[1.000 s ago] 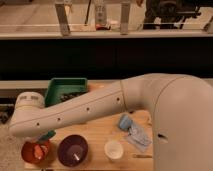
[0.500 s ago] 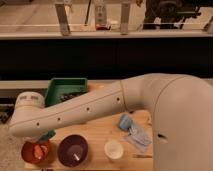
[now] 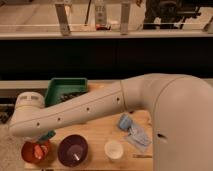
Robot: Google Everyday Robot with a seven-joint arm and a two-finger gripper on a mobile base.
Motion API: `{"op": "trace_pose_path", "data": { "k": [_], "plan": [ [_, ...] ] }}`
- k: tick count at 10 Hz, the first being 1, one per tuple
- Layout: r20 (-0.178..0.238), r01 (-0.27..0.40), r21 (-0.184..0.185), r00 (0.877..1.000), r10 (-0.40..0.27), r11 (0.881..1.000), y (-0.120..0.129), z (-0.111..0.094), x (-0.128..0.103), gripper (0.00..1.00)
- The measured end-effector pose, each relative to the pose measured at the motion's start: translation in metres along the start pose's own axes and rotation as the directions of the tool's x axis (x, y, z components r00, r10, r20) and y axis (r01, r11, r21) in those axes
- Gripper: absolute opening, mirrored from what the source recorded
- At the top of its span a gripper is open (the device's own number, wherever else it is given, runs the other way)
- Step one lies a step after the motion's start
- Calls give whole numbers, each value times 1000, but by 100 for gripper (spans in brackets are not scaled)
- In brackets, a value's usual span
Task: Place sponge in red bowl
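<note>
The red bowl (image 3: 35, 151) stands at the front left of the wooden table (image 3: 100, 134), with something pale orange inside it. My white arm (image 3: 90, 107) reaches across from the right to the left. My gripper (image 3: 40, 141) hangs from the arm's end just above the red bowl and is mostly hidden by the arm. A small teal piece (image 3: 48, 135) shows under the arm's end, above the bowl's right rim; I cannot tell whether it is the sponge.
A purple bowl (image 3: 73, 150) stands right of the red bowl, then a white cup (image 3: 114, 149). A blue object (image 3: 124, 120) and a crumpled blue-white packet (image 3: 138, 137) lie at the right. A green bin (image 3: 65, 90) stands at the back left.
</note>
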Motion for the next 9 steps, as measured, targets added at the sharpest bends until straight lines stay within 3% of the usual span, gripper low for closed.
{"op": "trace_pose_path", "data": {
  "k": [1,3,5,6,7,9],
  "plan": [
    [3,6,9,1000,-6,1000,-1,-1,1,0],
    [5,54,85,998,-55,995,-15,-14,15,0],
    [-2,126,157,992,-127,980,-39,-43,34,0],
    [-9,166,211,986,-167,963,-52,-60,45,0],
    [-17,214,283,976,-218,935,-70,-75,59,0],
    [-8,240,355,967,-254,903,-89,-87,74,0]
  ]
}}
